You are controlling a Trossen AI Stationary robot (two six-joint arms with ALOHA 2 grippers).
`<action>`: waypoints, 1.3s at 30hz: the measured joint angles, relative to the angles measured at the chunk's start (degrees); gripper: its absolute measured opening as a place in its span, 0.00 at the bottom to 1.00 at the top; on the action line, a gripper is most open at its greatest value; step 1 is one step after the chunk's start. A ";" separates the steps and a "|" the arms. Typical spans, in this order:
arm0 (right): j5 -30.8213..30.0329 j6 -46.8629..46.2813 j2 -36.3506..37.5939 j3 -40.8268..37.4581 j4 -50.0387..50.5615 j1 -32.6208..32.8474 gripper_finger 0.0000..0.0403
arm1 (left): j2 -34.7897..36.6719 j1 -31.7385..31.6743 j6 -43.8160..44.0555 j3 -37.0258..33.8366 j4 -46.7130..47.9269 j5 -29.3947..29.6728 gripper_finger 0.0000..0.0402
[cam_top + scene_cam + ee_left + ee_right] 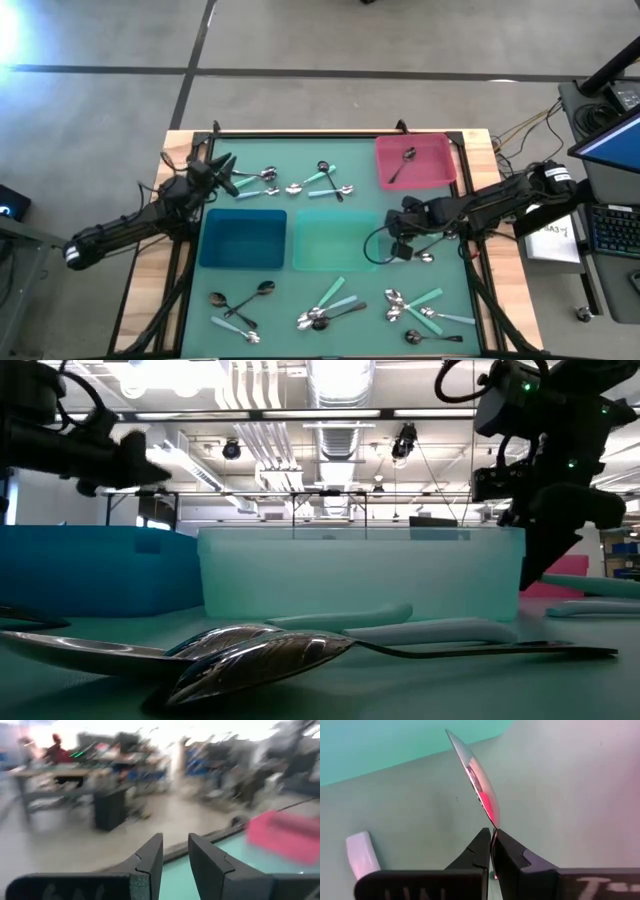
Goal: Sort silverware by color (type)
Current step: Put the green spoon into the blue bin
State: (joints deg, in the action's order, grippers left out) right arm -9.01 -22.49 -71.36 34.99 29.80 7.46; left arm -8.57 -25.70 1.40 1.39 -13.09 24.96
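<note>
Spoons lie in clusters on the green mat: silver, teal-handled and dark ones near the far edge (pixel 300 182) and along the near edge (pixel 330 305), with two silver bowls close up (pixel 250 655). One dark spoon (pixel 403 165) lies in the pink bin (pixel 440 160). My right gripper (pixel 400 245) (pixel 492 845) stands just right of the teal bin (pixel 335 240), shut on a silver spoon (pixel 472 770). My left gripper (pixel 228 165) (pixel 175 855) hovers by the far-left spoons, slightly open and holding nothing. My right gripper pinches the silver spoon between its two fingertips (pixel 480 847) at the thin neck just behind the bowl (pixel 493 827). The bowl sticks out ahead of the fingers, seen edge-on. The handle is hidden between the fingers. Whether it is clear of the mat, I cannot tell.
The blue bin (pixel 243 238) and the teal bin sit side by side mid-table, both showing nothing inside. A loose teal handle end (pixel 362 855) lies near my right gripper, and another spoon (pixel 425 257) beside it. Cables and a wooden frame border the mat.
</note>
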 joint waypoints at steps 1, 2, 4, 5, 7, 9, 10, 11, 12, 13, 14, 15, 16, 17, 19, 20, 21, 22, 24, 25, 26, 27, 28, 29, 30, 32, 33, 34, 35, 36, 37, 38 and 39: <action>-0.03 0.21 0.17 0.26 0.09 0.00 0.02 | -0.28 0.01 -0.14 0.00 -2.75 -2.77 0.19; -0.04 0.64 0.40 0.51 0.18 -0.01 0.02 | -0.63 -0.01 -0.11 0.00 -5.36 -5.91 0.19; -0.61 1.40 0.84 1.31 0.28 -0.30 0.02 | -1.51 0.01 1.50 0.00 -10.21 -13.42 0.19; -1.24 1.87 1.17 1.79 0.22 -0.43 0.02 | -2.05 0.02 2.61 0.02 -12.01 -16.87 0.19; -2.82 3.23 1.75 2.99 0.43 -0.96 0.02 | -3.35 0.03 5.29 0.09 -13.99 -22.18 0.19; -3.70 4.77 2.38 4.64 0.85 -1.63 0.02 | -4.96 0.01 8.59 0.09 -13.87 -22.90 0.19; -4.26 5.72 2.73 5.58 1.38 -1.90 0.02 | -5.95 0.01 10.11 0.09 -13.83 -22.34 0.19; -4.74 6.45 3.15 6.50 1.98 -2.13 0.02 | -7.00 0.01 11.32 0.09 -13.87 -21.84 0.19; -5.27 7.21 3.52 7.35 2.49 -2.40 0.02 | -8.13 0.01 12.15 0.09 -13.89 -21.60 0.19; -5.86 8.15 3.92 8.30 2.70 -2.66 0.02 | -9.37 0.06 12.85 0.09 -13.93 -21.59 0.19; -6.15 9.19 4.52 9.13 2.37 -2.97 0.02 | -10.60 0.20 13.67 0.09 -13.93 -21.59 0.19; -6.17 10.56 4.98 9.90 1.55 -3.29 0.02 | -11.83 0.44 14.58 0.07 -13.93 -21.59 0.19; -6.25 11.82 5.44 10.47 -0.02 -3.65 0.02 | -13.16 0.76 15.29 0.07 -14.16 -21.65 0.19; -6.25 12.98 5.77 10.98 -2.28 -3.98 0.02 | -14.56 1.14 15.97 0.07 -14.68 -22.16 0.19; -6.21 15.42 6.08 11.71 -7.70 -4.58 0.02 | -17.66 2.34 16.86 0.07 -16.38 -22.94 0.19; -6.19 16.88 6.16 11.91 -10.73 -4.83 0.02 | -19.22 3.04 17.23 0.07 -17.57 -22.92 0.19; -6.19 18.19 6.19 12.06 -13.74 -4.97 0.02 | -20.89 3.79 17.49 0.07 -19.04 -22.83 0.19; -6.09 19.48 6.19 12.22 -16.54 -5.17 0.02 | -22.62 4.58 17.62 0.07 -20.83 -22.71 0.19; -6.04 21.71 6.02 12.29 -21.72 -5.40 0.02 | -26.16 6.21 17.54 0.04 -25.05 -22.55 0.19; -6.06 22.64 6.00 12.27 -23.69 -5.53 0.02 | -28.02 7.03 17.27 0.04 -27.51 -22.53 0.19; -6.02 23.59 5.98 12.19 -25.52 -5.63 0.02 | -29.92 7.80 16.99 0.04 -30.14 -22.52 0.19; -6.03 24.20 5.78 12.15 -27.39 -5.76 0.02 | -31.84 8.52 16.53 0.04 -32.90 -22.51 0.19; -6.05 24.86 5.62 12.13 -29.23 -5.91 0.02 | -33.74 9.18 16.02 0.04 -35.41 -22.51 0.19; -6.03 25.12 5.56 12.07 -30.73 -6.03 0.02 | -35.67 9.74 15.47 0.03 -37.78 -22.51 0.19; -6.04 25.48 5.56 11.87 -32.28 -6.03 0.02 | -37.56 10.18 14.91 0.04 -40.12 -22.51 0.19; -6.04 26.22 5.37 11.57 -36.26 -6.03 0.02 | -41.33 10.94 14.07 0.74 -42.37 -22.48 0.19; -5.90 26.25 5.08 11.55 -38.65 -6.01 0.02 | -43.16 11.24 13.77 1.72 -42.40 -22.49 0.19; -5.53 26.26 4.89 11.49 -40.48 -6.01 0.02 | -45.16 11.65 13.25 2.98 -42.32 -22.61 0.19; -5.54 26.30 4.52 11.42 -41.97 -6.01 0.02 | -47.33 12.18 12.45 4.40 -42.29 -22.85 0.19; -5.34 26.42 3.83 11.42 -43.88 -6.01 0.02 | -49.57 12.80 11.41 6.08 -42.30 -23.34 0.19; -4.56 26.61 3.11 11.49 -45.71 -6.01 0.02 | -51.88 13.44 9.91 7.96 -42.27 -24.36 0.19; -3.98 26.84 2.59 11.55 -46.37 -6.01 0.02 | -54.26 14.17 8.17 9.80 -42.05 -25.04 0.19; -4.01 27.00 1.88 11.55 -46.77 -6.01 0.02 | -56.64 14.83 6.22 11.97 -41.33 -25.40 0.19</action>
State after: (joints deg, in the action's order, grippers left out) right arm -13.02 4.52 -69.48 46.54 -16.97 1.45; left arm -65.21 -10.87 7.61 13.36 -54.41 -0.44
